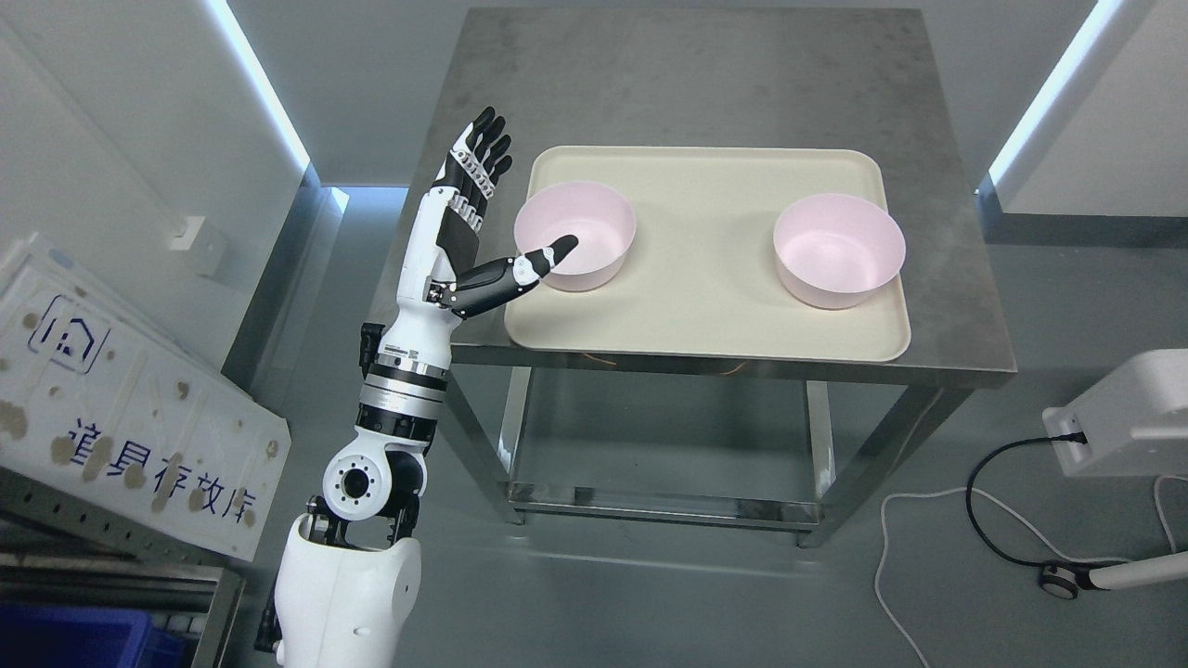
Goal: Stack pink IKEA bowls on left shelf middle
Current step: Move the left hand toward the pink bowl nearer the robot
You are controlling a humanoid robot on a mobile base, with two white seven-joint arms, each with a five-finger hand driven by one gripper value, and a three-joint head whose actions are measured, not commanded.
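Two pink bowls stand upright on a cream tray [705,306] on the steel table. The left bowl [585,218] is near the tray's left edge, the right bowl [840,249] near its right edge. My left hand [506,204] is raised just left of the left bowl, open, with the fingers [478,158] stretched up and away beside the tray. Its thumb [538,262] points right and overlaps the bowl's near rim. Nothing is held. The right arm does not show.
The steel table [947,315] has a lower rail and legs beneath. A white sign board [121,408] leans at the left, with a blue bin [65,640] below it. A white device [1128,413] with cables lies on the floor at right.
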